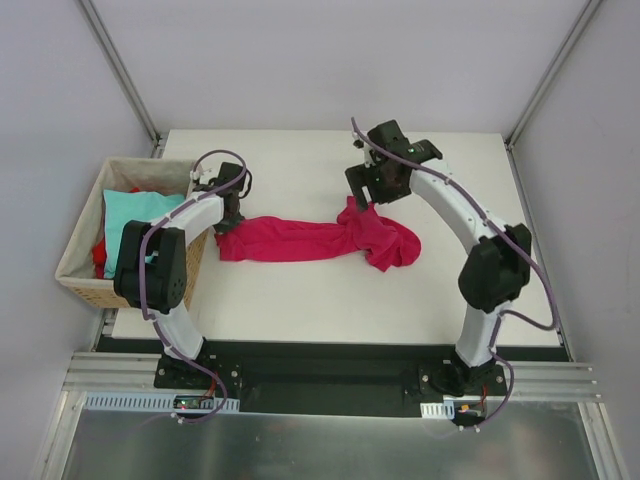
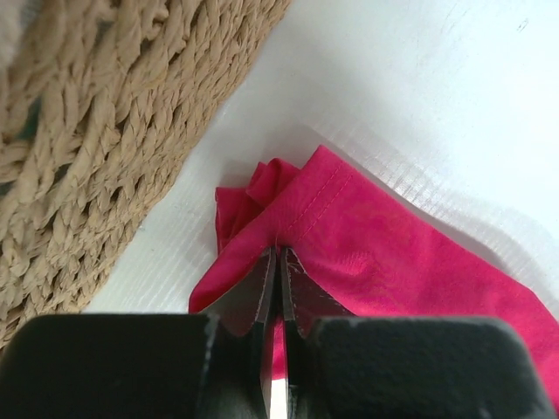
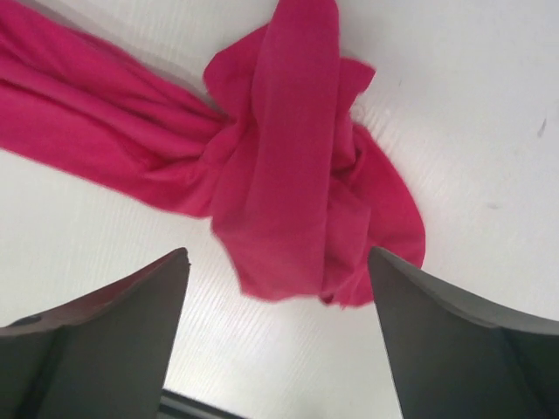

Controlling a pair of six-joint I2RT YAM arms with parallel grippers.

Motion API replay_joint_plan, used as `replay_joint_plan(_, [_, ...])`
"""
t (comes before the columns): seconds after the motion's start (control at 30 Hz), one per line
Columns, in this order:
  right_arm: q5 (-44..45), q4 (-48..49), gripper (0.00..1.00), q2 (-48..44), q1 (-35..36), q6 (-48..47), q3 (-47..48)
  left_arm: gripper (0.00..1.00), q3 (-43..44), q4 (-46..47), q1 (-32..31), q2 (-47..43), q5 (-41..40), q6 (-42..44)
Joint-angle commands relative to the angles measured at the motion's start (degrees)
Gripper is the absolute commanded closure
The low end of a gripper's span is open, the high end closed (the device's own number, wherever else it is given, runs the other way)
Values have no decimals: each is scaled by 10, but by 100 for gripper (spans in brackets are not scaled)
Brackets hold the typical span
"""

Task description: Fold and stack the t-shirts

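Three tees by my count: one magenta tee [image 1: 300,240] out on the table [image 1: 300,310], plus one teal tee [image 1: 135,212] and one red tee [image 1: 100,255] on the left in the basket [image 1: 78,285]. Red peeks out in two spots there, can't tell if that's one shirt or more. One wicker basket, one white table. Two robot arms, left arm [image 1: 165,262] and right arm [image 1: 470,215], so two grippers: left gripper [image 1: 231,214], right gripper [image 1: 365,196].

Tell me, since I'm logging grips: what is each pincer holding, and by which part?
The left pincer is shut on the magenta t-shirt, pinching its stitched edge at the end beside the basket. The right pincer is open, holding nothing.
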Motion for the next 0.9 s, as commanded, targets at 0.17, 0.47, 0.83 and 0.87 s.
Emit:
replay_joint_plan(0.17, [281, -38, 30, -52, 209, 70, -86, 100, -3, 16, 1, -4, 21, 15])
replay_joint_plan(0.47, [309, 7, 46, 25, 211, 47, -107, 100, -14, 26, 2, -26, 32, 22])
replay_joint_plan(0.83, [311, 77, 58, 56, 179, 32, -131, 100, -20, 32, 7, -30, 38, 24])
replay_joint_plan(0.87, [315, 80, 64, 57, 176, 30, -134, 100, -21, 32, 7, -30, 37, 25])
